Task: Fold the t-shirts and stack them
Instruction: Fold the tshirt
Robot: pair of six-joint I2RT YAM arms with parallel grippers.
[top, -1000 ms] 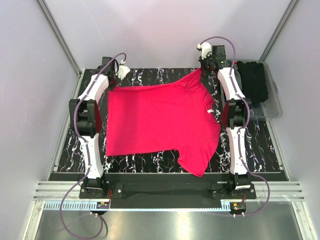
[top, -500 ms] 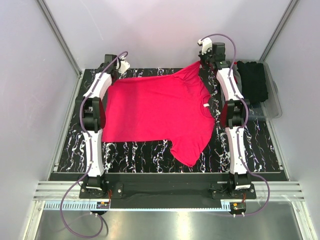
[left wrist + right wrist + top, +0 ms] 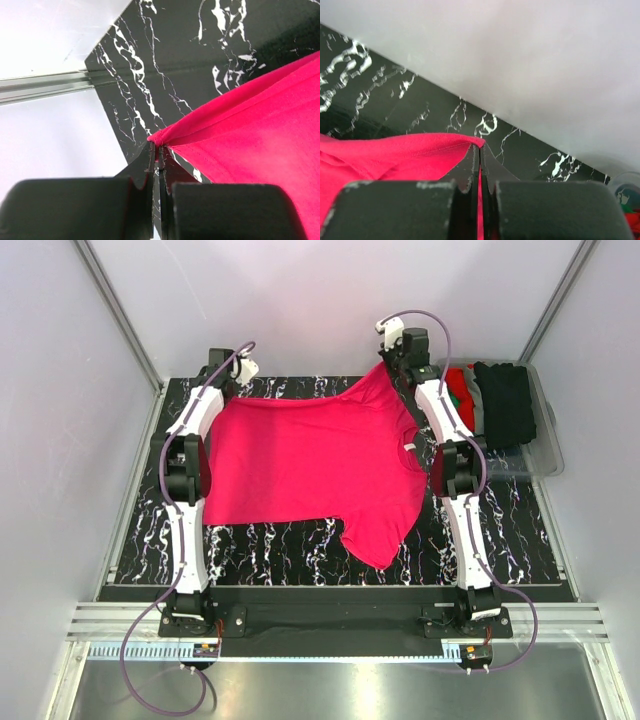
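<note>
A bright pinkish-red t-shirt (image 3: 310, 460) lies spread over the black marbled table, its white neck label (image 3: 409, 449) toward the right. My left gripper (image 3: 230, 393) is shut on the shirt's far-left corner; in the left wrist view the cloth (image 3: 250, 130) runs taut from the closed fingertips of that gripper (image 3: 157, 146). My right gripper (image 3: 388, 362) is shut on the far-right sleeve tip, lifted near the back edge. The right wrist view shows red cloth (image 3: 385, 155) pinched between that gripper's tips (image 3: 481, 146). The near sleeve (image 3: 380, 540) lies flat.
A clear plastic bin (image 3: 545, 455) stands at the right, holding a folded black shirt (image 3: 505, 400) and red and green cloth (image 3: 458, 380). Grey walls enclose the table on three sides. A metal rail (image 3: 45, 85) runs along the table's left edge.
Both arms have drawn the shirt toward the back of the table, stretching its far edge. The right gripper has moved left and back, uncovering the red and green cloth in the bin.
</note>
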